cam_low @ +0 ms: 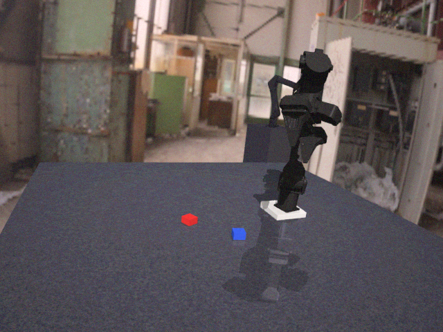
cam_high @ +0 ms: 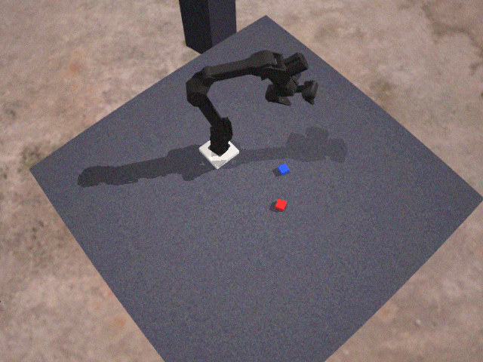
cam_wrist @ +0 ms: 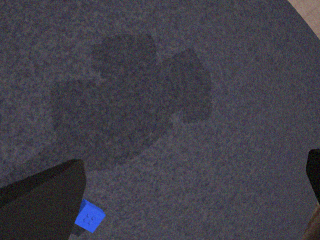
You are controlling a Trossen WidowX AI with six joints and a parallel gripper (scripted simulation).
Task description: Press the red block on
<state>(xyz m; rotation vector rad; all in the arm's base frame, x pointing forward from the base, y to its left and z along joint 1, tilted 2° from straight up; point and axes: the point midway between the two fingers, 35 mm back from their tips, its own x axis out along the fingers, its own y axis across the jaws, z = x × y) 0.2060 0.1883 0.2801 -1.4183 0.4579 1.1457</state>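
Gripper [cam_high: 299, 103] [cam_low: 298, 153] [cam_wrist: 200, 168]: raised, fingers spread, grasping nothing.
Red block [cam_high: 281, 204] [cam_low: 189, 219]: on the table [cam_high: 249, 272] [cam_low: 124, 286] [cam_wrist: 260, 100], well inside its edges.
Blue block [cam_high: 283, 168] [cam_low: 238, 234] [cam_wrist: 91, 216]: near red; avoid nudging it.
Approach: centre over red, descend straight.
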